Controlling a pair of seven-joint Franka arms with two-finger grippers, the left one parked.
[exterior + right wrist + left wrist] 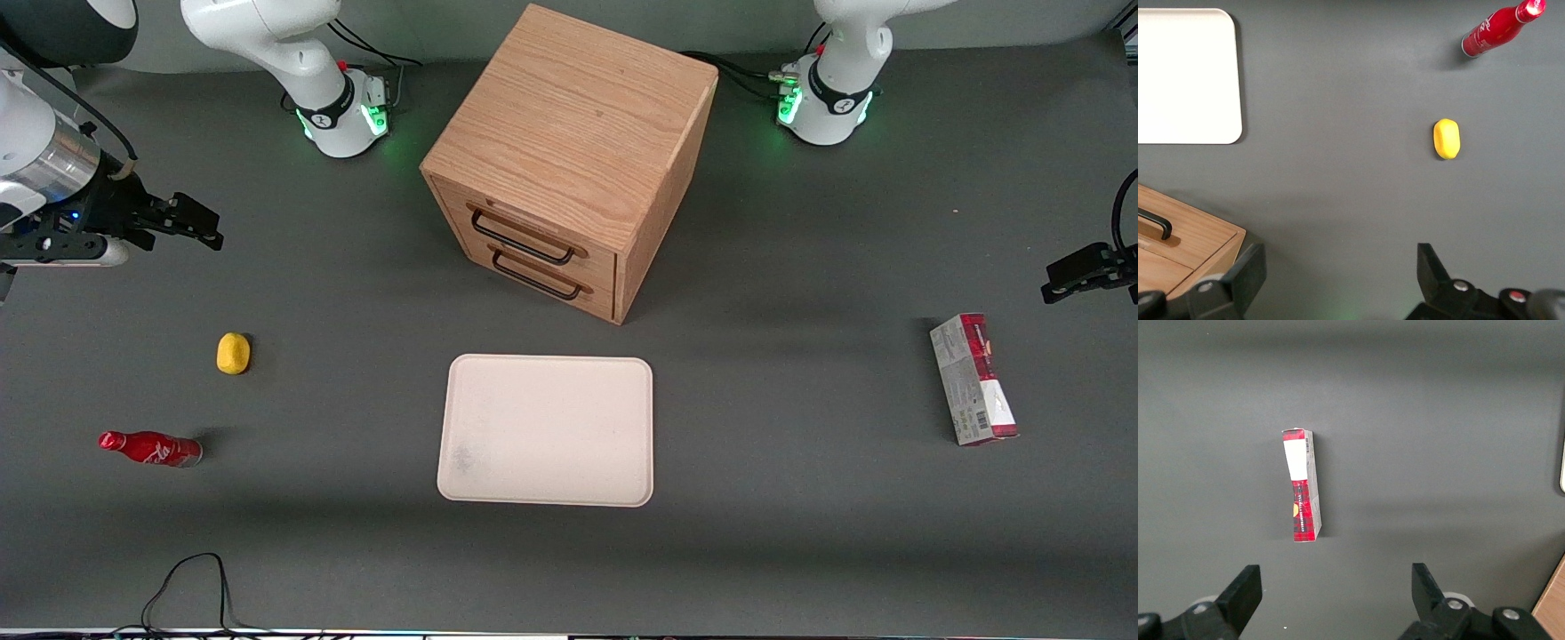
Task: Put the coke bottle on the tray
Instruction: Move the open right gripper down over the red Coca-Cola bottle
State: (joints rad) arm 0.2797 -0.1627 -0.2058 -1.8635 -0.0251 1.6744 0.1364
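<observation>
The right arm's gripper [191, 224], jaws wide and empty, hangs well apart from the coke bottle [149, 448], which lies on its side near a yellow lemon-shaped object [233, 353], far from the tray [546, 430]. The glossy bottle could roll or slip if pinched off-centre.

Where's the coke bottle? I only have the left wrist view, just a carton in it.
Observer: The coke bottle is on the table toward the working arm's end, nearer the front camera than a yellow object.
Operator: Gripper near it?
Observer: No. The gripper hangs farther from the front camera than the yellow object, jaws open and empty.
Operator: Tray free?
Observer: Yes, the tray has nothing on it and lies in front of the drawer cabinet.
</observation>
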